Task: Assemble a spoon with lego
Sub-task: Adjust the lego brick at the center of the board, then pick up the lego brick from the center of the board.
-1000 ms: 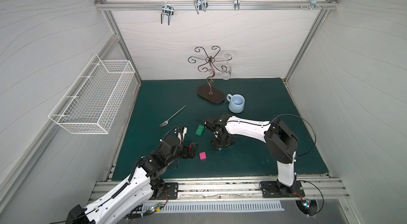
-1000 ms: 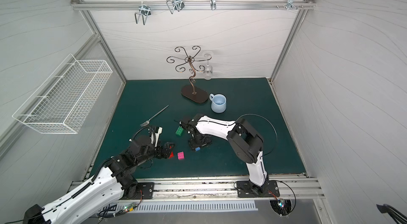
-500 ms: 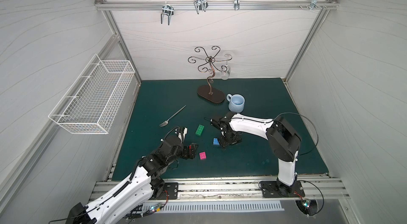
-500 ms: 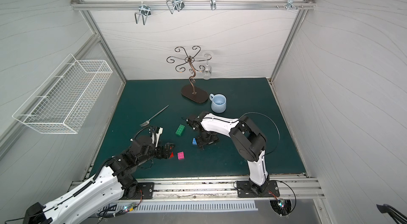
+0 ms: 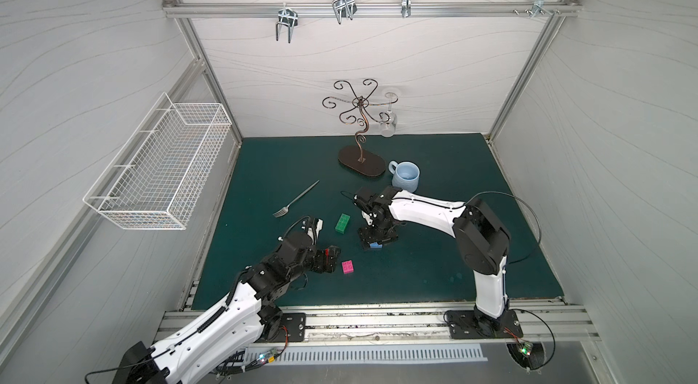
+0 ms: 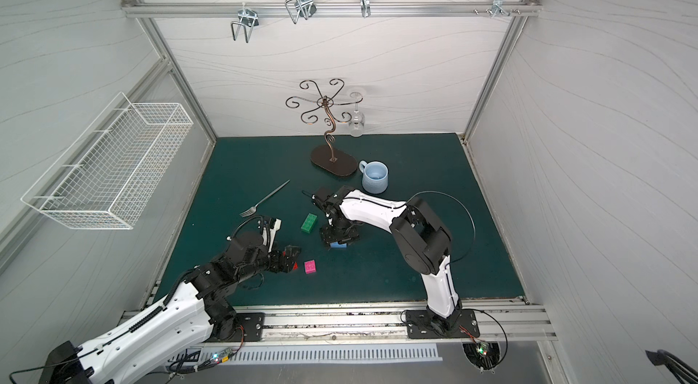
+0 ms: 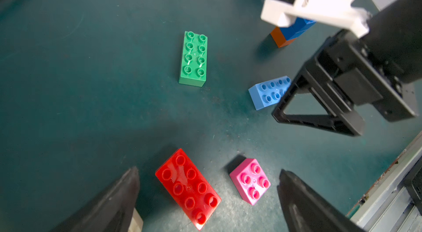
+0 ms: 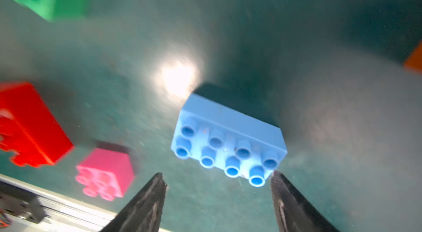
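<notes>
Loose lego lies on the green mat. My left gripper [image 7: 207, 171] is open, low over the red brick [image 7: 188, 187] and the pink brick [image 7: 250, 180], which both sit between its fingers. My right gripper [image 8: 217, 173] is open too, pointing down with its tips just short of the light blue brick [image 8: 228, 137], one tip near the brick's corner. In both top views this brick [image 5: 375, 245] [image 6: 338, 245] peeks out below that gripper [image 5: 377, 240]. The green brick [image 5: 342, 222] lies apart. An orange-and-blue stem [image 7: 290, 32] stands behind the right wrist, hidden in both top views.
A silver fork [image 5: 296, 199] lies to the back left of the bricks. A light blue mug [image 5: 406, 176] and a metal stand [image 5: 360, 165] with a hanging glass [image 5: 388, 129] are behind the right arm. A wire basket [image 5: 158, 170] hangs on the left wall.
My right gripper swung to the right, uncovering the light blue brick, then came back over it. The left arm has barely moved and stays open.
</notes>
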### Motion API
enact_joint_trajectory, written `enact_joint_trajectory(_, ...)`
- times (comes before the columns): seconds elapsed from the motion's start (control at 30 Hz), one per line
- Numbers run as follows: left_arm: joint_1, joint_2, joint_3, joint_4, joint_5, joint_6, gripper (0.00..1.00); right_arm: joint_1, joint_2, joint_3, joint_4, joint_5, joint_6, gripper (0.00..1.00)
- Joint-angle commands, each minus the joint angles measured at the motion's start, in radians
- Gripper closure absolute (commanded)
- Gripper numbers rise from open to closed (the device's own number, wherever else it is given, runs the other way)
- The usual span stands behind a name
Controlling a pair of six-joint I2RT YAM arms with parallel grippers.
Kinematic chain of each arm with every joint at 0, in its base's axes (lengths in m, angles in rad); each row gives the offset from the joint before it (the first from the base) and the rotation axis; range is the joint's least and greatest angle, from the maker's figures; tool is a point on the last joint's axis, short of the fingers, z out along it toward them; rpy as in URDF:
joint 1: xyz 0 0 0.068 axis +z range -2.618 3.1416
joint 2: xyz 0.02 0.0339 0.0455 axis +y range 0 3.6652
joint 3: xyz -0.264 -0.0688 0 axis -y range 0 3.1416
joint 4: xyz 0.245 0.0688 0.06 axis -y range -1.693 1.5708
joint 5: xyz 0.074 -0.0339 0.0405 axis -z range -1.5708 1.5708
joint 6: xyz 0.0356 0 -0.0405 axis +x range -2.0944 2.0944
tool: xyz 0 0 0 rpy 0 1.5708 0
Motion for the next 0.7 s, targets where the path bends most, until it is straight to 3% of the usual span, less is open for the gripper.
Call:
enact_joint_trajectory(0.0,-0.003,0.008,0.012,0.049,0.009,0.0,0.0,0.018,0.048,0.062,-0.019,0.006,-0.024,0.25)
enact_joint_trajectory(0.17,-0.003,-0.02,0.005,0.04,-0.002,0.0,0.0,0.035,0.094,0.116,-0.07,0.093,-0.032,0.25)
enact_joint_trajectory(0.67,-0.002,-0.019,0.007,0.043,-0.007,0.004,0.0,0.053,0.154,0.153,-0.077,0.152,-0.067,0.28)
